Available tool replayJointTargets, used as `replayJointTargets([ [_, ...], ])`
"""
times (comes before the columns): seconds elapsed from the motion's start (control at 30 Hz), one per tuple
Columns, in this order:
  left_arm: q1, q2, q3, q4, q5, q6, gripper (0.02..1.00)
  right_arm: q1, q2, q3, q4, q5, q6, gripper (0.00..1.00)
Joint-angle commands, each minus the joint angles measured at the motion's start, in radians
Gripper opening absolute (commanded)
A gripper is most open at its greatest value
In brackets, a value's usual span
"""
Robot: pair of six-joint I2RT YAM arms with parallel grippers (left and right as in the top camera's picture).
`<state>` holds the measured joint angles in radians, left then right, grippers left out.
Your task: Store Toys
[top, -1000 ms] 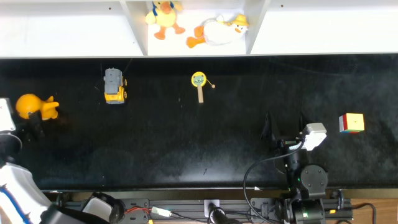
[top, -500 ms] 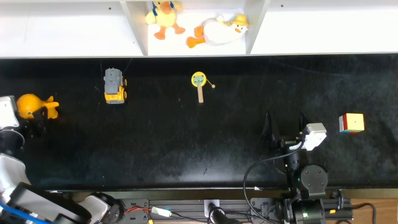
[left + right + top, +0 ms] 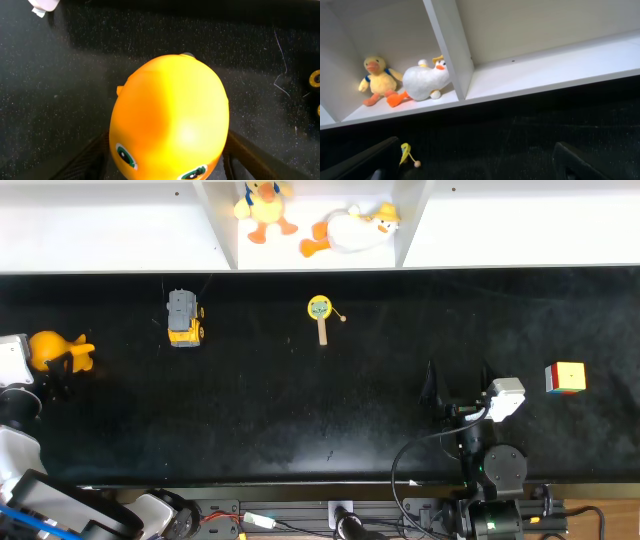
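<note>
— How many toys?
— Six. Four are on the black table (image 3: pixel 300 420): one round orange toy (image 3: pixel 170 115) at the left edge, one toy truck (image 3: pixel 184 317) and one rattle (image 3: pixel 320 315) near the far edge, and one cube (image 3: pixel 566 378) near the right edge. One yellow plush duck (image 3: pixel 264 205) and one white plush bird (image 3: pixel 350 228) lie side by side in the middle compartment of the white shelf (image 3: pixel 120 230), which runs along the far edge.
— And the arms?
— The left gripper (image 3: pixel 58 368) is low at the left edge, with its fingers spread either side of the orange toy; I can't tell whether the pads touch it. The right gripper (image 3: pixel 457 385) is toward the near edge, right of centre — spread wide, holding nothing and facing the shelf.
</note>
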<state>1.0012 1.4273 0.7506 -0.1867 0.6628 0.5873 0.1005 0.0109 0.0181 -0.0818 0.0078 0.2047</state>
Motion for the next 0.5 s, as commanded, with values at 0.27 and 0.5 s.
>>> replayJointTargets([
  [0.27, -0.008, 0.005, -0.009, 0.027, 0.024, -0.033, 0.562, 0.006, -0.006, -0.013, 0.005, 0.011, -0.003, 0.993],
  [0.5, -0.008, 0.003, -0.009, 0.060, 0.025, -0.076, 0.367, 0.006, -0.006, -0.013, 0.005, 0.011, -0.003, 0.996],
])
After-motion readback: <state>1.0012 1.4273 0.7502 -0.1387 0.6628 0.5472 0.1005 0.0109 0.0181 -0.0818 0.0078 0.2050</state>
